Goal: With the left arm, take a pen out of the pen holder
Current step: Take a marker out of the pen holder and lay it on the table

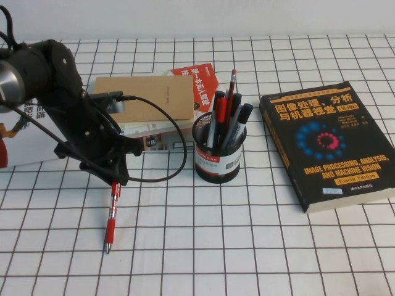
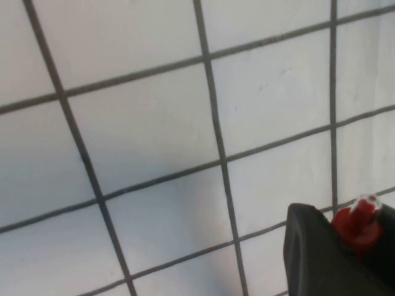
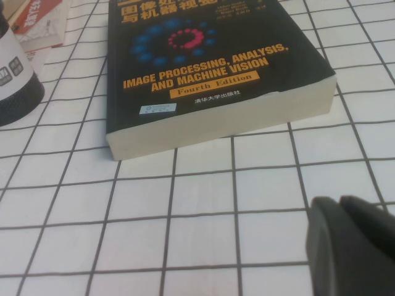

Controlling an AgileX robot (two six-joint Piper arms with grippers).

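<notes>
Left tool (image 1: 116, 182) grips a red pen (image 1: 110, 223) point-down, left of the pen holder (image 1: 218, 161); right tool (image 3: 352, 246), state impossible to tell, well to its right.

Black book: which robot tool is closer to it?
Right. The right tool sits just off the near edge of the black book; the left tool holds a red pen left of the pen holder.

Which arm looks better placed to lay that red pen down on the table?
The left. The left gripper grips the red pen, whose tip hangs close to the table. The right gripper sits near the black book, far from the pen.
</notes>
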